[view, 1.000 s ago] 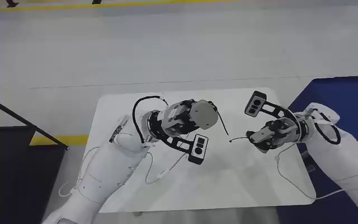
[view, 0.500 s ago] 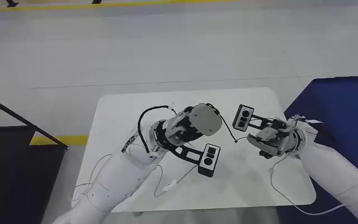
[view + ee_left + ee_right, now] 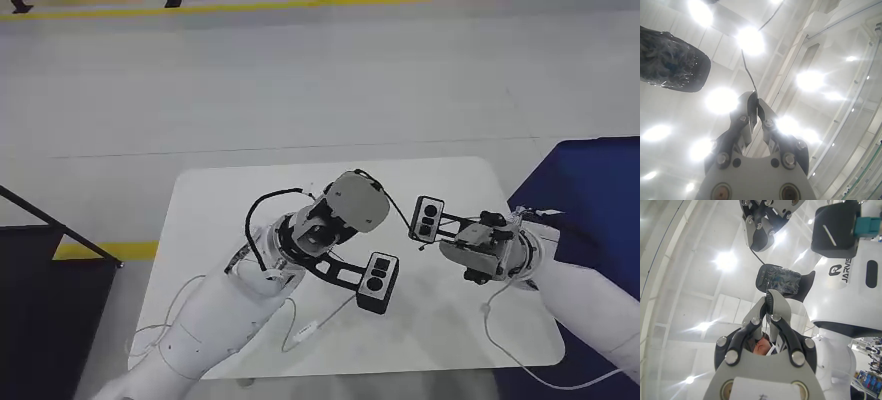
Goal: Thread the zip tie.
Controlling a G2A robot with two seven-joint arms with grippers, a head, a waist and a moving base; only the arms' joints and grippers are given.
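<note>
Two thin black zip ties run through the air above the white table [image 3: 230,200], between my two wrists. My left gripper [image 3: 756,97] is shut on one tie, and the strip [image 3: 748,70] curves away beyond its fingertips. My right gripper [image 3: 768,295] is shut on the other tie, with the ribbed strap [image 3: 769,306] pinched between its pads. In the right wrist view its tie [image 3: 757,255] leads towards the left gripper [image 3: 758,240], close by. From above, the left wrist [image 3: 356,203] and right wrist [image 3: 470,245] are a short gap apart.
Each arm carries a black camera box on a bracket [image 3: 380,281] [image 3: 428,218], and the right one sits close to the ties. Loose white cables [image 3: 318,325] trail over the table's near side. A blue surface [image 3: 590,180] borders the table on the right.
Both arms have closed in on each other over the table's middle. The left wrist moved right and turned, the right wrist moved left, and the gap between the ties' ends has shrunk.
</note>
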